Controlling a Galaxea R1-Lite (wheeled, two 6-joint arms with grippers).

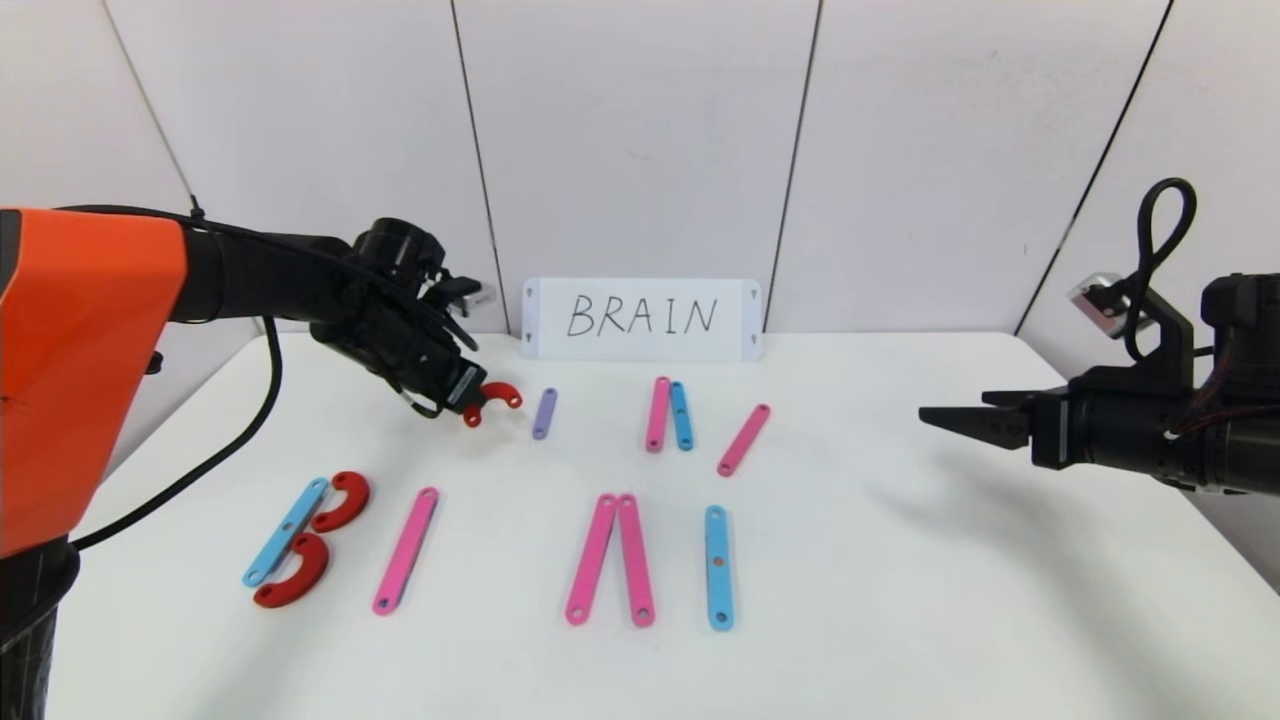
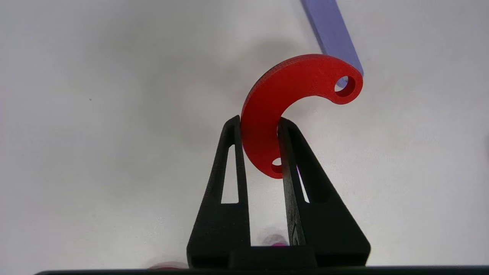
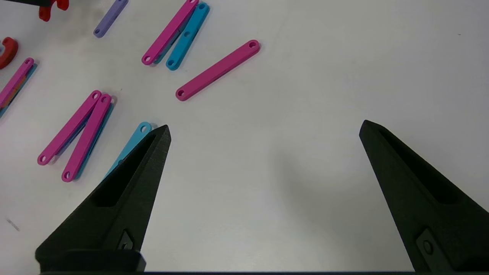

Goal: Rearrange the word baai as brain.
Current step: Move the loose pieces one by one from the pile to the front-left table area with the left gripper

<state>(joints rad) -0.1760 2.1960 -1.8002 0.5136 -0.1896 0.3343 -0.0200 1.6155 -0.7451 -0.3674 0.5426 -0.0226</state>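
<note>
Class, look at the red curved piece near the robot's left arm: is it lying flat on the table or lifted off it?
Lifted. The left gripper is shut on the red curved piece, holding it above the table.

Pieces spread in two rows across the worktop (image 1: 860, 600), a card (image 1: 641, 319) standing behind them.

Front row, left to right in the head view: bar with two curves (image 1: 318, 540) touching it, slanted bar (image 1: 406, 550), two bars meeting at the top (image 1: 611, 560), single bar (image 1: 718, 567). Behind: short bar (image 1: 544, 413), paired bars (image 1: 669, 414), slanted bar (image 1: 743, 440). Left gripper (image 1: 478, 398) holds a curve (image 1: 495, 400) left of the short bar; right gripper (image 1: 950, 418) hangs far right.
</note>
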